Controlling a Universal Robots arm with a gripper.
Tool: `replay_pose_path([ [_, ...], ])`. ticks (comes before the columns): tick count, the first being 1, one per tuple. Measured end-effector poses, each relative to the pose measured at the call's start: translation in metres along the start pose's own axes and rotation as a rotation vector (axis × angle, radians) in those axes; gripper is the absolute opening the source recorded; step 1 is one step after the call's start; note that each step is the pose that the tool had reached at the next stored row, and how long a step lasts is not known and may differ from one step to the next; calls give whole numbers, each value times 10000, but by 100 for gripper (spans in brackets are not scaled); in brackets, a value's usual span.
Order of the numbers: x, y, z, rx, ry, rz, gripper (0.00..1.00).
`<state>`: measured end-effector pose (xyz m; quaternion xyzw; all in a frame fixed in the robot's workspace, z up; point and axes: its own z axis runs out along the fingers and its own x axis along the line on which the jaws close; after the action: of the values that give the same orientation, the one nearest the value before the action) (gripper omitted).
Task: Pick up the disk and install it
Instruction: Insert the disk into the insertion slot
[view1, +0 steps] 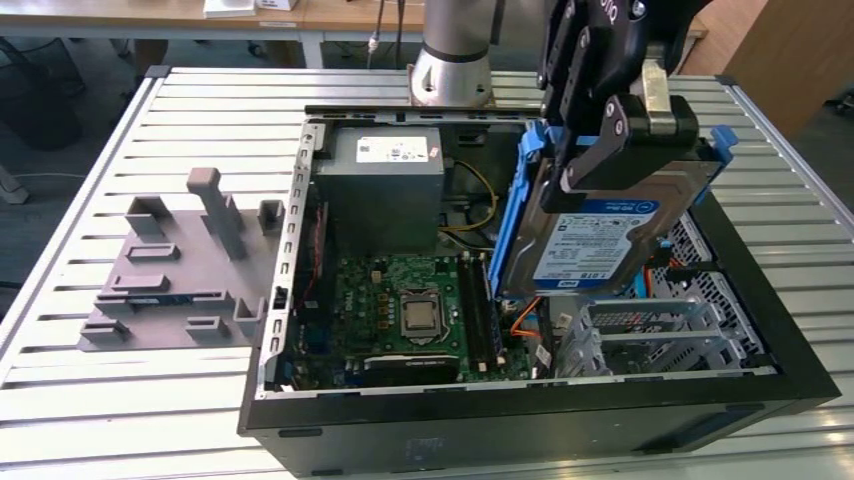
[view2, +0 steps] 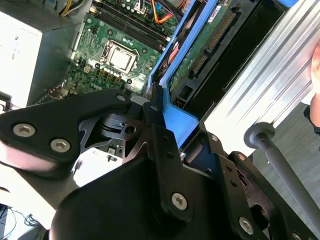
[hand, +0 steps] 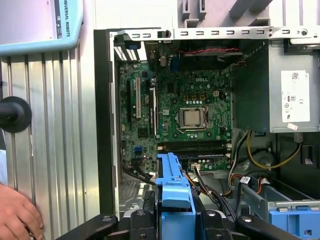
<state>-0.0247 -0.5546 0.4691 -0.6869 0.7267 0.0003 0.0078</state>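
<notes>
Exterior view: black gripper (view1: 614, 150) clamped tight on the flat silver hard-drive disk (view1: 603, 235) with blue carrier frame, held tilted in the air over the open black computer case (view1: 534, 405) (above the grey metal drive cage (view1: 654, 330)). Pick done; install not yet.

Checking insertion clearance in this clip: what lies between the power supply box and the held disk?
In the exterior view, loose yellow cables lie between the power supply box and the disk.
</notes>
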Motion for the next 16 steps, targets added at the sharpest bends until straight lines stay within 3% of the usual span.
replay_pose_path([
  [7,-2,-180,3,-1,2,1,37],
  [13,73,-237,22,-1,1,12,37],
  [16,82,-310,35,-1,-1,13,37],
])
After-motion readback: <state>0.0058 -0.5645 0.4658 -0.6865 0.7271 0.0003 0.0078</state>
